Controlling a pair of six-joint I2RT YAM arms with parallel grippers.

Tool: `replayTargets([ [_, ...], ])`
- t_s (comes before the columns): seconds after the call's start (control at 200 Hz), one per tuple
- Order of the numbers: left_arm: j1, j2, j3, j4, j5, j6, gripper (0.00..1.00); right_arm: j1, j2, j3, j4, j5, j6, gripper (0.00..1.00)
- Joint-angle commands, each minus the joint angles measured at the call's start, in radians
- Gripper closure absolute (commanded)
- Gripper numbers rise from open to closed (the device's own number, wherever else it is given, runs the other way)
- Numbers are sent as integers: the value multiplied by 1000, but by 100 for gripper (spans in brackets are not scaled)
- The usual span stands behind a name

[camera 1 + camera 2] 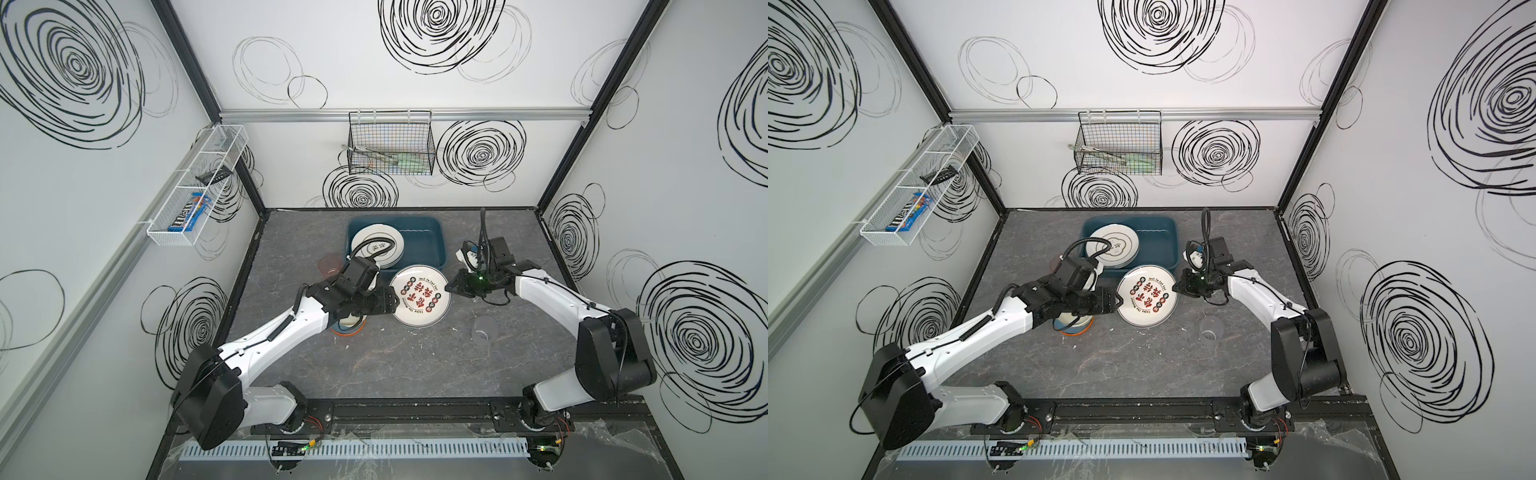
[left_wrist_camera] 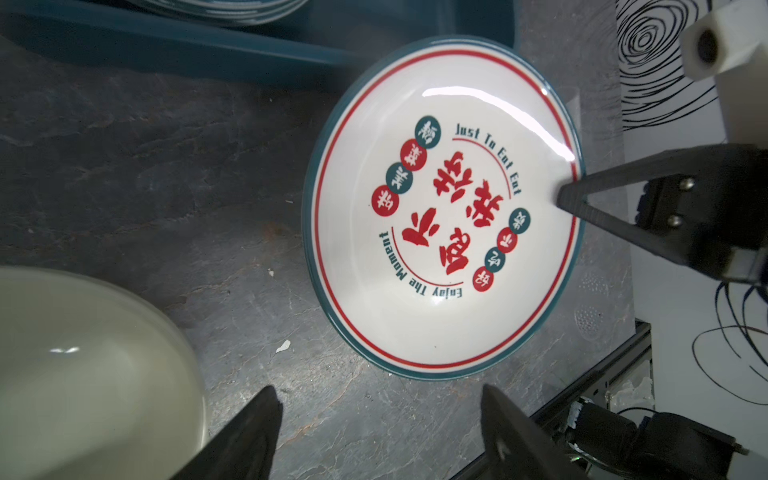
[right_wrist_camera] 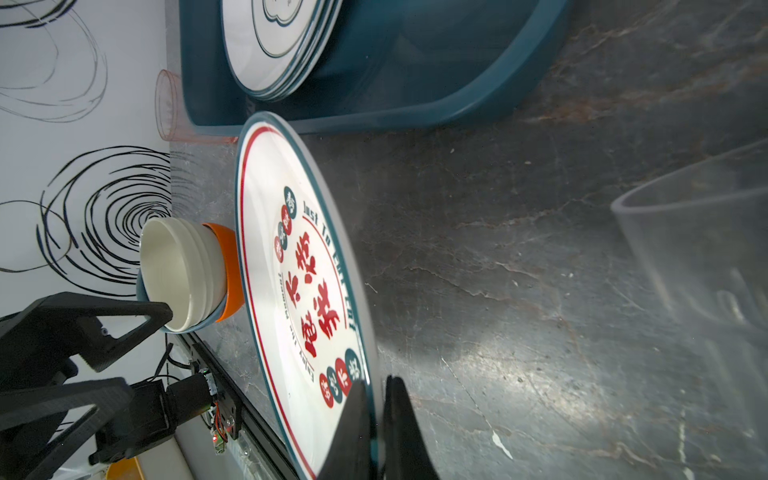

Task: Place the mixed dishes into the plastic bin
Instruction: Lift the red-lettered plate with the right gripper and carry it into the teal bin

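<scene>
- Teal-rimmed round white plate (image 1: 419, 296) printed with red Chinese characters: tilted, outside the dark teal rectangular plastic bin (image 1: 441, 237), just beside its near wall.
- Right claw (image 1: 448, 287): pressed together on this plate's rim.
- Left claw (image 1: 392, 304): spread, holding nothing, near the plate's opposite edge, beside the nested cream bowls (image 1: 347, 327).
- Bin: contains a stack of white plates (image 1: 374, 243) at its left end.
- Pink see-through tumbler (image 1: 330, 266) and clear tumbler (image 1: 482, 330): on the grey marbled tabletop (image 1: 415, 374).

right gripper (image 3: 376, 384): jaws pinch the rim of the printed plate (image 3: 299, 270), which tilts off the grey table (image 3: 519, 270)
plastic bin (image 3: 436, 110): just beyond the plate, holding a plate stack (image 3: 270, 45)
nested bowls (image 3: 183, 274): behind the plate, near the left gripper (image 3: 147, 351), whose jaws are spread
pink tumbler (image 3: 166, 104): beside the bin
clear tumbler (image 3: 698, 257): nearest the camera, blurred
</scene>
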Motion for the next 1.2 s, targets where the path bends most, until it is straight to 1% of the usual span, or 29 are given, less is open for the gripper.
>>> replayTargets([
  [0.0, 33, -38, 31, -6, 9, 15, 21, -5, -34, 62, -3, -52, 20, 100],
  [0.38, 146, -101, 32, -38, 49, 45, 20, -5, 41, 179, 72, -58, 108, 100],
  [0.715, 264, -137, 16, -43, 111, 64, 20, -1, 209, 339, 133, -45, 198, 100],
  [0.845, 286, -143, 0, -37, 128, 65, 20, 15, 281, 414, 145, -8, 223, 100],
  [1.196, 316, -155, -28, -36, 148, 67, 19, 51, 496, 627, 152, 41, 299, 100],
])
